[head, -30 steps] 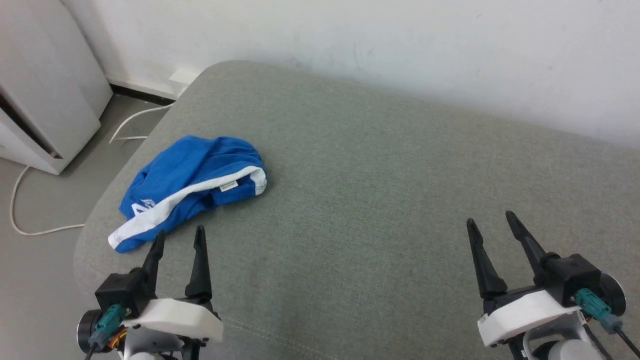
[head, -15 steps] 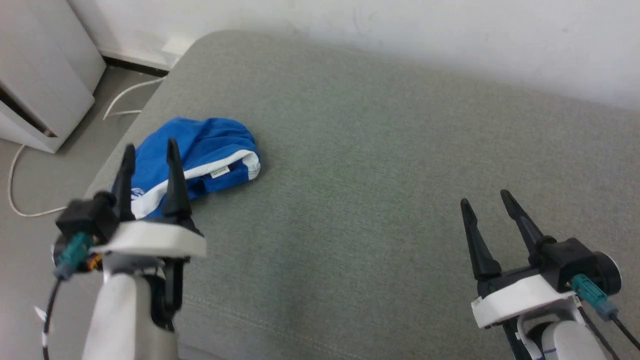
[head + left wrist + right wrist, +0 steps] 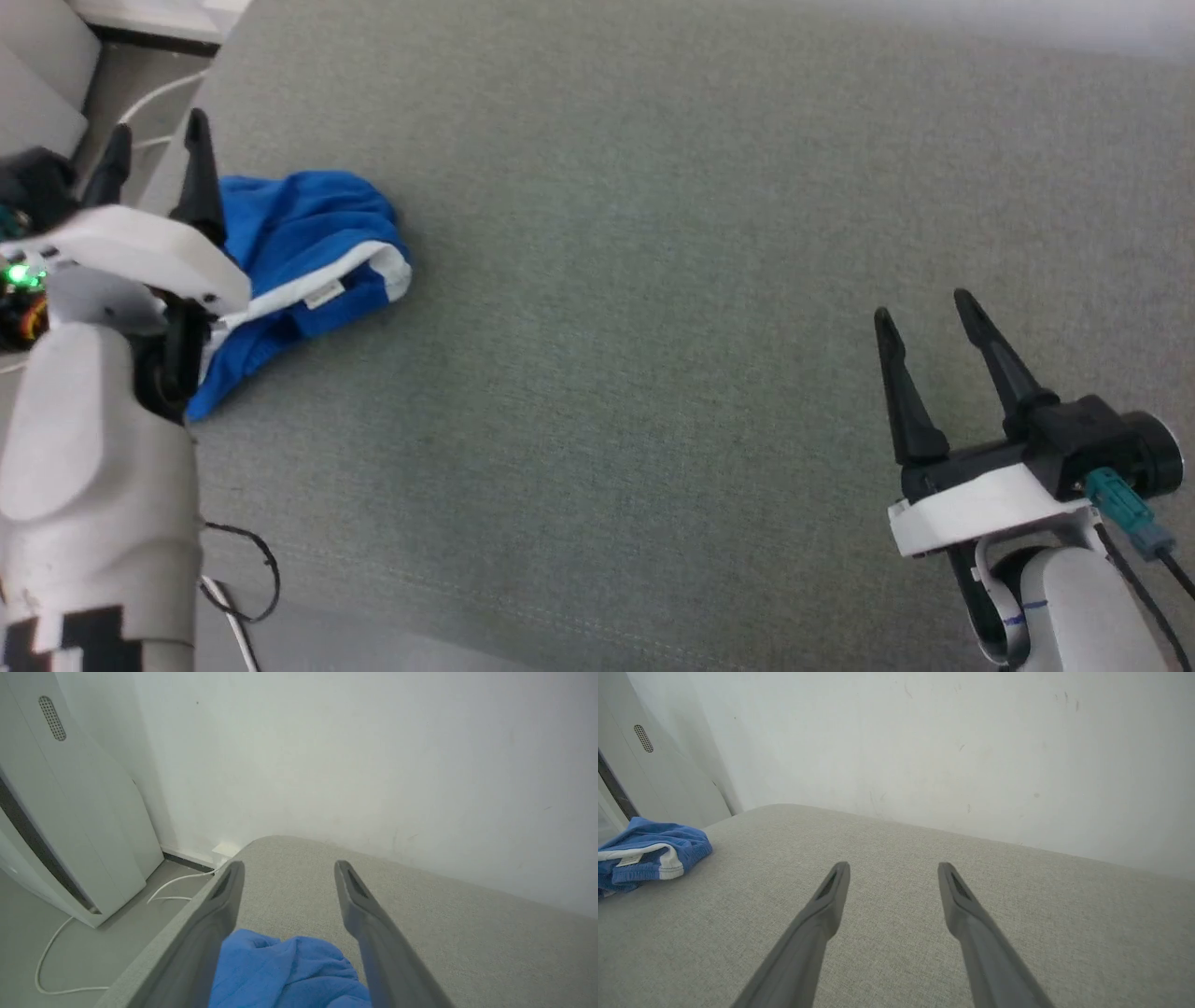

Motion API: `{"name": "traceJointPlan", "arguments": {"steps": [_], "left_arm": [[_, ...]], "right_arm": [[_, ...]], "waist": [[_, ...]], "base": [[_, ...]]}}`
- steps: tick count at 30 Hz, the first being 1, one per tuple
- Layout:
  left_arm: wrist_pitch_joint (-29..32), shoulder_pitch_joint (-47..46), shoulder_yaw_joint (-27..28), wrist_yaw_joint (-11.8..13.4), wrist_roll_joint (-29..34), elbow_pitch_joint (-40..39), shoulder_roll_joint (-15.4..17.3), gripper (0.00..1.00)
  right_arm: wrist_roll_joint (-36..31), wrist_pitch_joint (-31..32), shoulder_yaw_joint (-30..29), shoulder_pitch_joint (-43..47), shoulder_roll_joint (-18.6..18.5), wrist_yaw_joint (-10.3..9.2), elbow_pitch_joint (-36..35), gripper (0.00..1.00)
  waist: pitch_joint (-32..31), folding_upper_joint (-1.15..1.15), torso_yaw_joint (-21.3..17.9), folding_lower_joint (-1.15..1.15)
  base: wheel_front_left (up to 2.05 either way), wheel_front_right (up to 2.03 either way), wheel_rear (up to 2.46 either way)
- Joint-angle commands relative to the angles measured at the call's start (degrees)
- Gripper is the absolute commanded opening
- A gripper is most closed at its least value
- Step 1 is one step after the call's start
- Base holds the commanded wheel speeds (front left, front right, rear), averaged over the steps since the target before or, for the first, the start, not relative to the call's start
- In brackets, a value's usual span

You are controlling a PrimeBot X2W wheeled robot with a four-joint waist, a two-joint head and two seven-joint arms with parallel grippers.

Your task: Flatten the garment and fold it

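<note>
The garment point(image 3: 308, 243) is a crumpled heap of bright blue fabric with a white stripe and a small white label, lying near the left edge of the grey cushioned surface point(image 3: 653, 280). My left gripper point(image 3: 154, 131) hovers over its left part, open, with nothing between the fingers; in the left wrist view the blue garment point(image 3: 289, 975) lies low between the two fingers. My right gripper point(image 3: 924, 308) stands open at the lower right, far from the fabric. The right wrist view has the garment point(image 3: 649, 851) at its far left.
A white appliance point(image 3: 70, 826) stands on the floor left of the cushion, with a white cable point(image 3: 163, 891) trailing beside it. A white wall point(image 3: 924, 742) runs behind the surface. The cushion's left edge point(image 3: 154, 952) drops to the floor right beside the garment.
My left arm has risen and reached forward over the garment's left side. The head camera has tilted down, shifting the whole picture. The right gripper has moved a little and sunk lower; both stay open.
</note>
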Motion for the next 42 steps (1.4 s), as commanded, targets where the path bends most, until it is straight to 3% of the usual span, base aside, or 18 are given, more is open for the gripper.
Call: {"name": "traceJointPlan", "arguments": {"steps": [1, 11, 19, 20, 21, 22, 24, 31, 42], "left_arm": [[2.00, -2.80, 0.16, -0.66, -1.36, 3.65, 1.50, 1.00], [18.61, -11.87, -2.68, -1.74, -6.83, 22.52, 7.54, 1.00], [30.49, -15.28, -7.81, -2.18, -10.06, 30.04, 10.06, 1.00], [32.10, -15.56, -8.50, -2.24, -10.19, 31.19, 10.55, 0.85], [33.61, -15.89, -9.07, -2.31, -10.56, 32.17, 10.96, 0.50], [34.19, -16.29, -9.36, -2.37, -11.06, 32.76, 11.36, 0.00], [35.53, -16.51, -10.08, -2.44, -12.09, 33.43, 11.72, 0.00], [30.08, -16.22, -12.29, -2.44, -11.90, 31.80, 13.57, 0.00], [6.03, -18.13, -13.72, -0.23, -7.64, 29.76, 15.35, 0.00]], "right_arm": [[-0.49, -0.43, 0.29, -1.68, 0.06, -0.10, -0.51, 1.00], [-1.85, -0.71, 1.23, -5.40, 0.08, -0.11, -2.06, 1.00], [-2.06, -1.40, 1.64, -7.03, 0.09, -0.12, -2.53, 1.00], [-2.00, -1.51, 1.77, -7.24, 0.09, -0.12, -2.51, 1.00], [-1.93, -1.62, 1.92, -7.44, 0.09, -0.12, -2.54, 1.00], [-1.88, -1.74, 1.98, -7.61, 0.09, -0.12, -2.58, 1.00], [-1.77, -1.94, 2.06, -7.86, 0.10, -0.12, -2.56, 1.00], [-1.13, -2.49, 2.14, -7.79, 0.10, -0.12, -1.02, 1.00], [2.12, -3.68, 2.01, -4.97, 0.10, -0.12, 2.32, 1.00]], "waist": [[5.00, 0.00, -2.79, -0.01], [13.27, 0.00, -4.93, -0.01], [16.34, 0.00, -5.20, -0.01], [16.56, 0.00, -5.24, -0.01], [16.79, 0.00, -5.27, -0.01], [16.99, 0.00, -5.24, -0.01], [17.07, 0.00, -5.26, -0.01], [14.42, 0.00, -4.74, -0.01], [1.60, 0.00, -4.14, -0.01]], "base": [[0.00, 0.00, 0.00], [0.00, 0.00, 0.00], [0.00, 0.00, 0.00], [0.00, 0.00, 0.00], [0.00, 0.00, 0.00], [0.00, 0.00, 0.00], [0.00, 0.00, 0.00], [0.00, 0.00, 0.00], [0.00, 0.00, 0.00]]}}
